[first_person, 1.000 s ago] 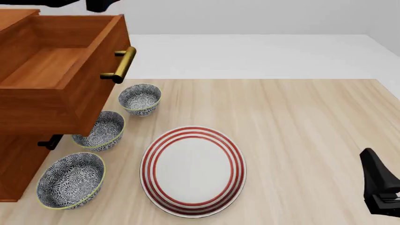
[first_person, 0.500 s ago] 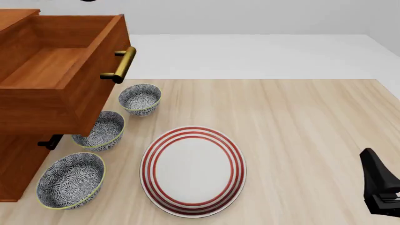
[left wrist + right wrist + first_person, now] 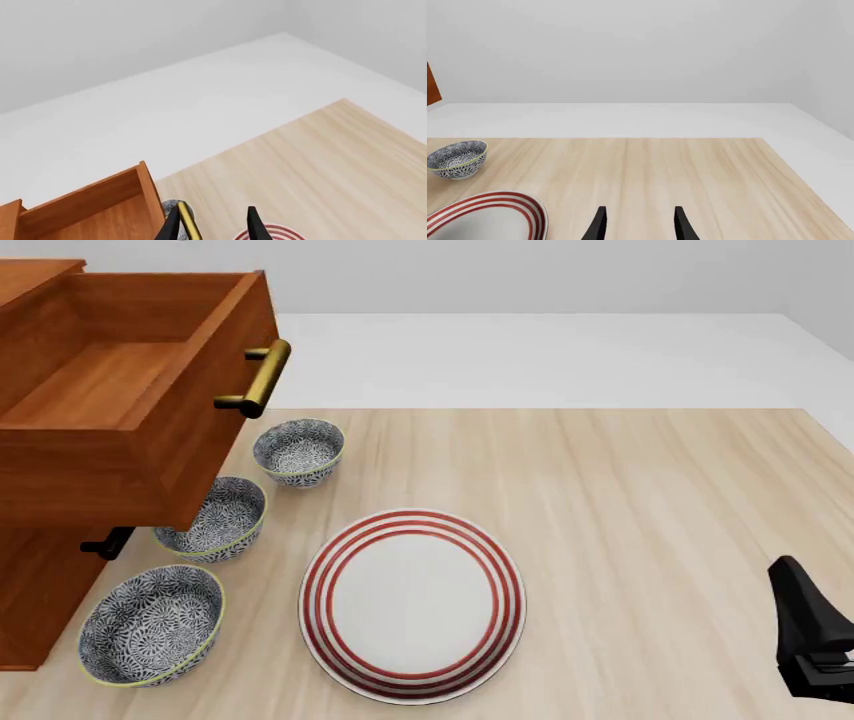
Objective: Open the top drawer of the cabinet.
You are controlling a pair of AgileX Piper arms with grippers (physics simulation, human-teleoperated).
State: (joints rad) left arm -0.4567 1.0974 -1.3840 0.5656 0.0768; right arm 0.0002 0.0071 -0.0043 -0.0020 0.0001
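The left gripper [image 3: 212, 225] hangs high above the top drawer [image 3: 127, 390], its jaws parted and holding nothing. The right gripper [image 3: 639, 224] sits low over the counter [image 3: 641, 500], well away from the drawer on the plate's far side — jaws apart and empty.

The top drawer juts out of the cabinet [image 3: 34, 580], pulled open, its brass handle [image 3: 256, 378] facing the plate. Three patterned bowls [image 3: 299, 451] line up beside the cabinet, partly under the open drawer. A red-ringed plate [image 3: 411, 602] lies just beside the bowls. The counter is pale wood — beyond it, a white floor and grey walls.
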